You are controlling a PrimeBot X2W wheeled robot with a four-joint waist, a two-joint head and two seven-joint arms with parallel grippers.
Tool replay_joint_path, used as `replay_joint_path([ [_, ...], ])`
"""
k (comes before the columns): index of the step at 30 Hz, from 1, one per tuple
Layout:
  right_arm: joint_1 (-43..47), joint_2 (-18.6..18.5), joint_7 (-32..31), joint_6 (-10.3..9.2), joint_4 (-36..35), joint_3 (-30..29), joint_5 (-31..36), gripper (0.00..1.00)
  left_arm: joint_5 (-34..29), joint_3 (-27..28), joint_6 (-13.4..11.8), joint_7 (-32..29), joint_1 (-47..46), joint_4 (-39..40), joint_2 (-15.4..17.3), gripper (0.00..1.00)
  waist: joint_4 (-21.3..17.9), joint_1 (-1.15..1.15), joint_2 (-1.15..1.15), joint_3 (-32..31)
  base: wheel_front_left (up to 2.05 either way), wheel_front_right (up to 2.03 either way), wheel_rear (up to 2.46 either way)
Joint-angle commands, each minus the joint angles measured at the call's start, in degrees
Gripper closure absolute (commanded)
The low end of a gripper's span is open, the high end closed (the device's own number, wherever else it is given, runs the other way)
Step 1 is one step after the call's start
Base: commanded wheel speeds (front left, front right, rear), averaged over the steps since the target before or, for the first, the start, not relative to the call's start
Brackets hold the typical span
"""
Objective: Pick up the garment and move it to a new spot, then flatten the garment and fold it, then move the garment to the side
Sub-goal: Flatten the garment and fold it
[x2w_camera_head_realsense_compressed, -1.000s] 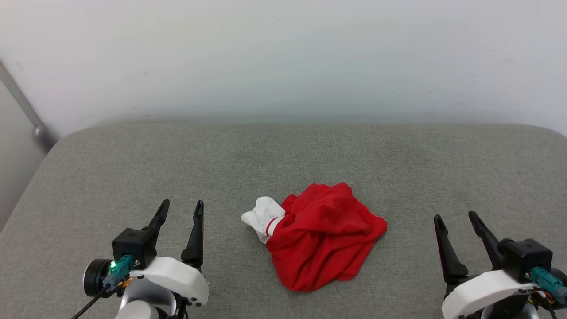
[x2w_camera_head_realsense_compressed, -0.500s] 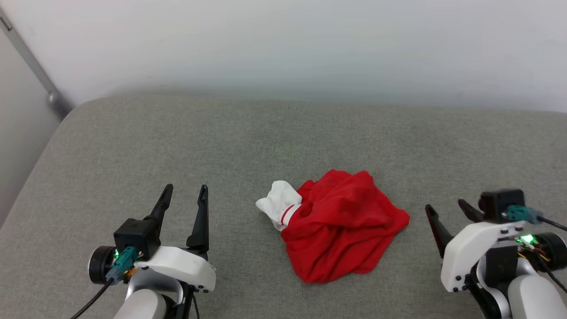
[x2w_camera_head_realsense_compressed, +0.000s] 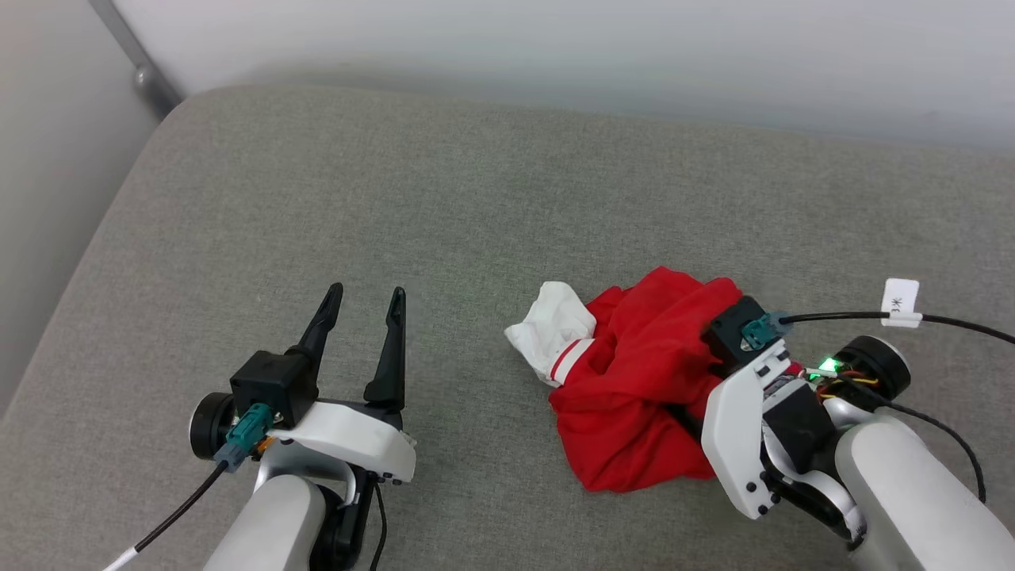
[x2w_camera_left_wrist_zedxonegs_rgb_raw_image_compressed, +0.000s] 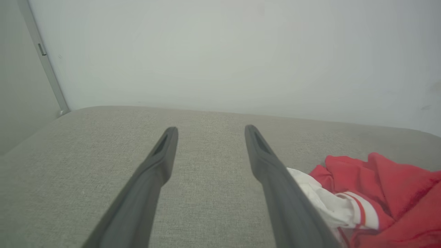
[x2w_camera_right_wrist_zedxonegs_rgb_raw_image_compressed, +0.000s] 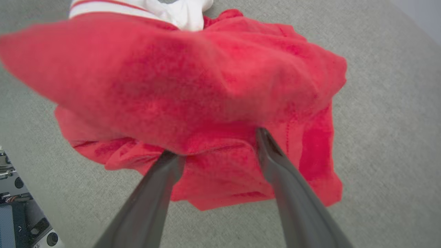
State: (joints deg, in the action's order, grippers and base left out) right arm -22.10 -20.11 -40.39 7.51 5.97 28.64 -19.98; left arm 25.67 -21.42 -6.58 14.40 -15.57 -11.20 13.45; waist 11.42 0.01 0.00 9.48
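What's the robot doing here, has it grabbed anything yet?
Not yet. A crumpled red garment, one white sleeve sticking out, lies on the grey padded surface. The right gripper is down at the heap with its fingers spread, their tips meeting a raised fold of red fabric, not closed on it. The left gripper is open over bare surface on the sleeve's side, apart from the cloth. It looks like the start of the pickup.

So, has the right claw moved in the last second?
Yes. The right gripper has swung left, over the garment; earlier it stood clear beside it.
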Motion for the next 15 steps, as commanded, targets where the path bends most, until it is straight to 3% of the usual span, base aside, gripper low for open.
replay_joint_path([
  [1,-1.4,-0.8,0.0,-0.04,0.9,1.2,-0.8,0.00,-0.3,0.1,0.2,0.5,-0.7,-0.3,-0.3,0.00,0.8,-0.01,0.00,0.9,0.00,0.00,0.00],
  [3,-2.9,-1.5,0.1,-0.04,2.4,2.7,-1.5,0.00,-0.6,0.2,0.3,0.5,-1.2,-0.7,-0.6,0.00,1.1,-0.01,0.00,1.3,0.00,0.00,0.00],
  [4,-3.6,-1.8,0.4,-0.04,3.1,3.3,-1.9,0.55,-0.7,0.3,0.3,0.5,-1.2,-0.8,-0.7,0.00,1.2,-0.01,0.00,1.3,0.00,0.00,0.00],
  [5,-4.2,-1.9,0.7,-0.04,3.6,3.7,-2.3,1.00,-0.8,0.3,0.3,0.6,-1.2,-0.9,-0.7,0.00,1.2,-0.01,0.00,1.3,0.00,0.00,0.00],
  [15,-6.7,-4.7,5.5,-0.05,0.4,2.0,0.2,1.00,-1.3,1.8,0.3,0.9,1.3,-2.2,-0.6,0.00,-1.7,-0.01,0.00,-2.3,0.00,0.00,0.00],
])
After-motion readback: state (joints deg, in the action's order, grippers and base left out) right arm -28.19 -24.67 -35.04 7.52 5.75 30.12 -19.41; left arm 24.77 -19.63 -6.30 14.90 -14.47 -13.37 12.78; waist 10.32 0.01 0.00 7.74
